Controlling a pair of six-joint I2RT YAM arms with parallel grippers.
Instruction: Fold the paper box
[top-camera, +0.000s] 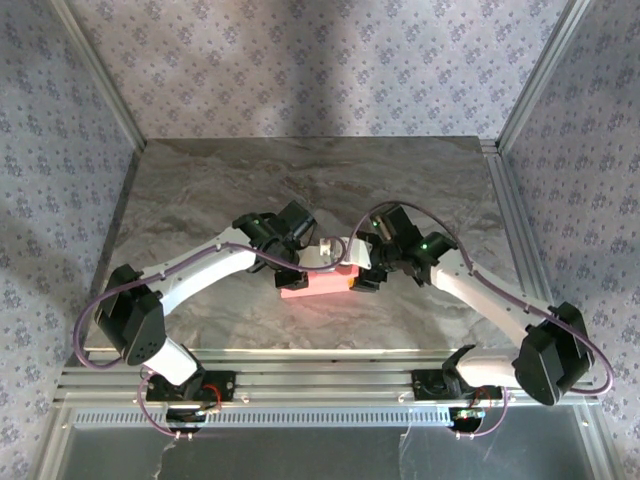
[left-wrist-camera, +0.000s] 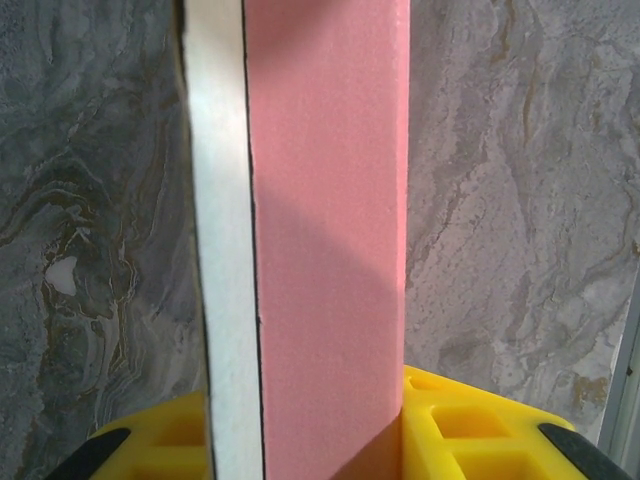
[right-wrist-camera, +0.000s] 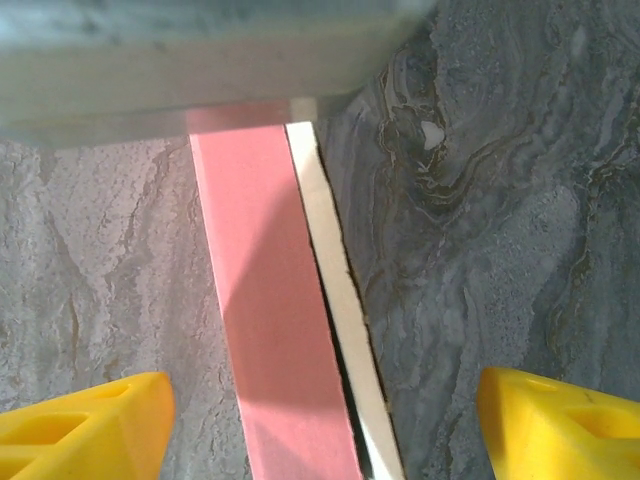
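The box (top-camera: 315, 285) is lying long between both, the left pincer (left-wrist-camera: 305, 445) gripping one end, the right pincer (right-wrist-camera: 320, 425) hanging open around the other.

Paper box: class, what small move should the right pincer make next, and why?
Probably close the right pincer on the paper box: its yellow fingers stand wide apart, with bare table either side of the box, while the left pincer grips the other end.
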